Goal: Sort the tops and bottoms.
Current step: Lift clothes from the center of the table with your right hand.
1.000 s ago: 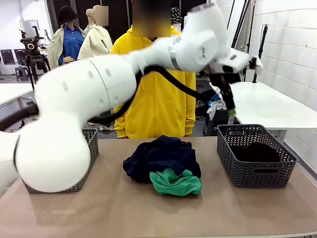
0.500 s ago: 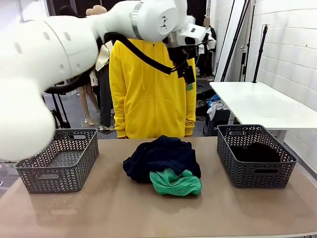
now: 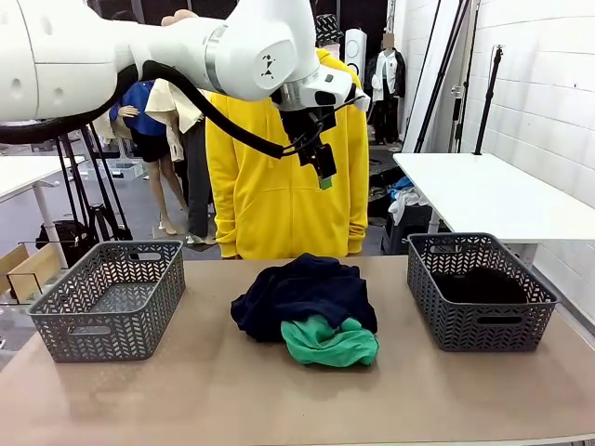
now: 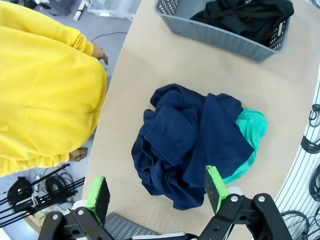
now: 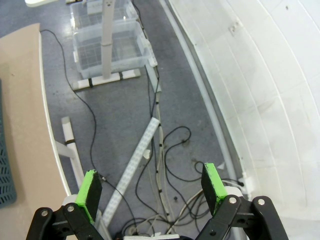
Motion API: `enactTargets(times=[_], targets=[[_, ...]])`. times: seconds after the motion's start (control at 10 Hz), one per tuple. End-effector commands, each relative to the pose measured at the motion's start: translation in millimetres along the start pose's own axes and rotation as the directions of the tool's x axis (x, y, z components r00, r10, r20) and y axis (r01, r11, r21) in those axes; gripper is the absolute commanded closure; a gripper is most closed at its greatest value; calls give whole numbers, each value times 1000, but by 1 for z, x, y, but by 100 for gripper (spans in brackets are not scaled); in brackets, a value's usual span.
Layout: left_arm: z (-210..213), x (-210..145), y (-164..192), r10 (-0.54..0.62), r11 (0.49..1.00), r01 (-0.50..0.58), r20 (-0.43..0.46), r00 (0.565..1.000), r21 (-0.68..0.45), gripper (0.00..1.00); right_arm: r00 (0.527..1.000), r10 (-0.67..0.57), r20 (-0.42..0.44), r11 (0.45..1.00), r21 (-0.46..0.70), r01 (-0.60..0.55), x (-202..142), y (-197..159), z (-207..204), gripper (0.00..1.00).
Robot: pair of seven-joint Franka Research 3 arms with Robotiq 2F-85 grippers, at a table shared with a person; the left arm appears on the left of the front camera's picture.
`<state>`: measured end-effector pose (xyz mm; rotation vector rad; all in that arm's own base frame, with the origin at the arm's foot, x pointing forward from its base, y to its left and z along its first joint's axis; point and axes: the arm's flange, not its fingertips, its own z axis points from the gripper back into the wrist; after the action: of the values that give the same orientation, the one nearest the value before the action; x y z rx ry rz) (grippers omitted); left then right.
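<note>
Tabletop (image 3: 186,390) centre held the navy-and-green pile (image 3: 302,293); a black garment (image 3: 482,286) lay in the basket (image 3: 483,327) at 3 o'clock. Left gripper (image 3: 322,169) hung at 12 o'clock above the pile, spread wide, empty, likely poised to pick. Right gripper (image 5: 152,192), likewise agape and empty, faced the floor, seemingly parked clear.

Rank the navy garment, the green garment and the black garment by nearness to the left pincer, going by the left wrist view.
1. The navy garment, mid-table, right under the left pincer.
2. The green garment, tucked under the navy one's edge.
3. The black garment, off in the grey basket at the table's end.
</note>
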<state>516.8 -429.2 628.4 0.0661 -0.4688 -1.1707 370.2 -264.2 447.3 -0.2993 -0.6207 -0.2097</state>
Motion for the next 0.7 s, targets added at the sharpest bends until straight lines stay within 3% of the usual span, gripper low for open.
enactTargets(times=[0.0, 0.3, 0.4, 0.6], targets=[[4, 24, 12, -24, 1000, 24, 5, 1000, -4, 0, 1000, 10, -5, 1000, 1, -10, 0, -1, 0, 0], [-1, 12, 4, -5, 1000, 5, 18, 1000, -1, 0, 1000, 10, -5, 1000, 1, -10, 0, -1, 0, 0], [1, -20, 32, 88, 996, -88, -15, 996, 23, 0, 1000, 10, -5, 1000, 1, -10, 0, -1, 0, 0], [31, -117, 85, 345, 931, -333, -58, 937, 153, 0, 1000, 10, -5, 1000, 1, -10, 0, -1, 0, 0]])
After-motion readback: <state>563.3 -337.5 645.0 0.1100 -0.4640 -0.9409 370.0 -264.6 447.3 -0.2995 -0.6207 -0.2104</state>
